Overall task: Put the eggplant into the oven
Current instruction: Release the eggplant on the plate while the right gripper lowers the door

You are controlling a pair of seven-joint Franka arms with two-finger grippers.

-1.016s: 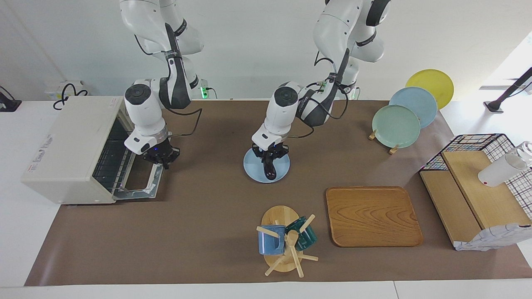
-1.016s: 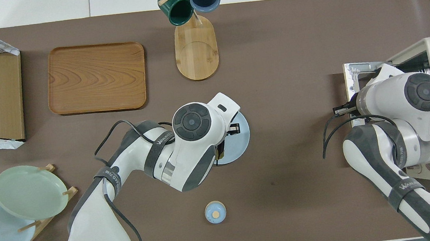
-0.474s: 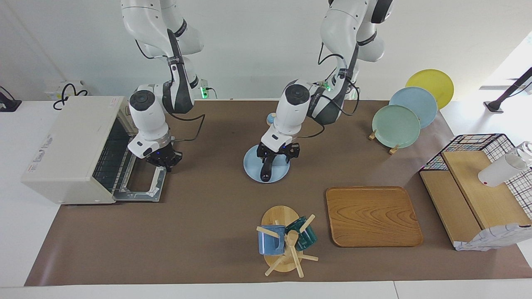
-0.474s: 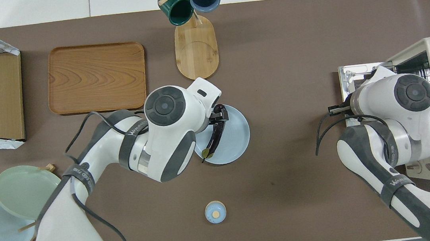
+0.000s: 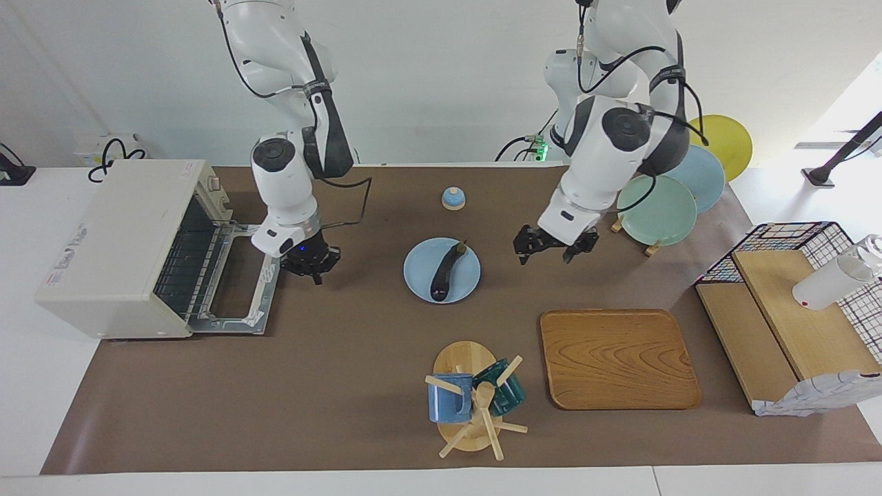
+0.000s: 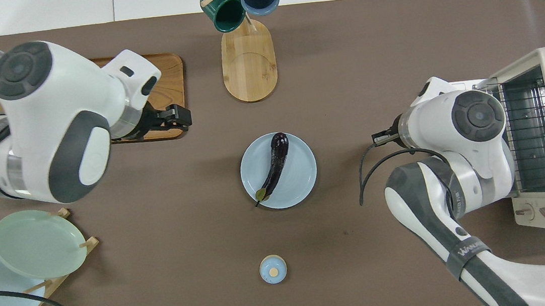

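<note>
The cream oven (image 5: 117, 244) stands at the right arm's end of the table, its door (image 5: 238, 289) dropped open. At mid-table the eggplant (image 5: 446, 270) lies on a pale blue plate (image 5: 417, 275). The left gripper (image 5: 555, 245) hangs spread and empty near the edge of the wooden tray; the right gripper (image 5: 311, 262), empty, hovers beside the open door, its finger gap impossible to read.

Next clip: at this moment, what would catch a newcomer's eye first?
The dark eggplant lying alone on a pale blue plate mid-table, held by neither arm. At the right arm's end, the oven stands with its door dropped open, the right gripper just in front of the door. The left gripper, jaws open, hangs near the edge of the wooden tray.
</note>
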